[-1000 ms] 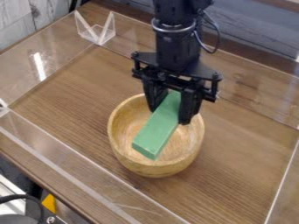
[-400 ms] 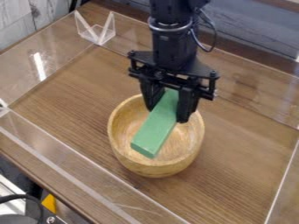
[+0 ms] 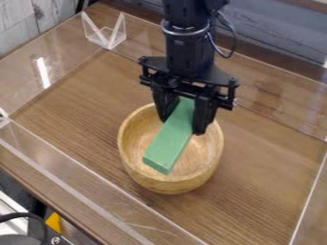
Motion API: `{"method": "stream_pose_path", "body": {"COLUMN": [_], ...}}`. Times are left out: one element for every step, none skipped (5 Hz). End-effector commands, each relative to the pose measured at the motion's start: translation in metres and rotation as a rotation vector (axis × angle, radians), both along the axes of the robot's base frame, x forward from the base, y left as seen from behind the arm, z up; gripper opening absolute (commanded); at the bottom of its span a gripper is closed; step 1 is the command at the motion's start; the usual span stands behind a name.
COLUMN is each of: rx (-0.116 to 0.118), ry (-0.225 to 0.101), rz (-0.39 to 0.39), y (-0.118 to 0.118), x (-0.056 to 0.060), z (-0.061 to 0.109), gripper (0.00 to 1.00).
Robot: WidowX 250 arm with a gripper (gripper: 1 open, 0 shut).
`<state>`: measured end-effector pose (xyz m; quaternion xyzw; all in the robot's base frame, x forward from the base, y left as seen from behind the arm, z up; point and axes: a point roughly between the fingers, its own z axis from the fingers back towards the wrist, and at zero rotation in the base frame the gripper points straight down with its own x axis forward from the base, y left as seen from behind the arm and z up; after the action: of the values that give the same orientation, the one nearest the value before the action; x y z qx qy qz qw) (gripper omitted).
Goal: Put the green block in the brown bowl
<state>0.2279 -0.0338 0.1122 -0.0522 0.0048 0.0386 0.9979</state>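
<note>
We observe the pincer (image 3: 179,108) above the brown bowl (image 3: 145,168), centre of frame, closed on the green block (image 3: 167,148). The block slants from upper right to lower left, its lower end over the bowl's interior; we cannot tell whether it touches the wood. Bare table (image 3: 247,163) lies right of the rim. To the left, we note a strip of tabletop, then a long, clear edge band running toward bottom centre.
</note>
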Motion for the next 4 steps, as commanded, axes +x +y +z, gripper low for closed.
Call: {"method": "stream_pose_path", "body": {"rx": [-0.001, 0.001, 0.002, 0.003], "ry": [-0.053, -0.057, -0.061, -0.065], "rz": [0.0, 0.0, 0.0, 0.001], "y": [-0.0005, -0.001, -0.0018, -0.0025], "x": [0.0012, 0.0009, 0.0012, 0.0016], "z": [0.012, 0.012, 0.0122, 0.0127], "gripper": [0.0, 0.0, 0.0, 0.0]}}
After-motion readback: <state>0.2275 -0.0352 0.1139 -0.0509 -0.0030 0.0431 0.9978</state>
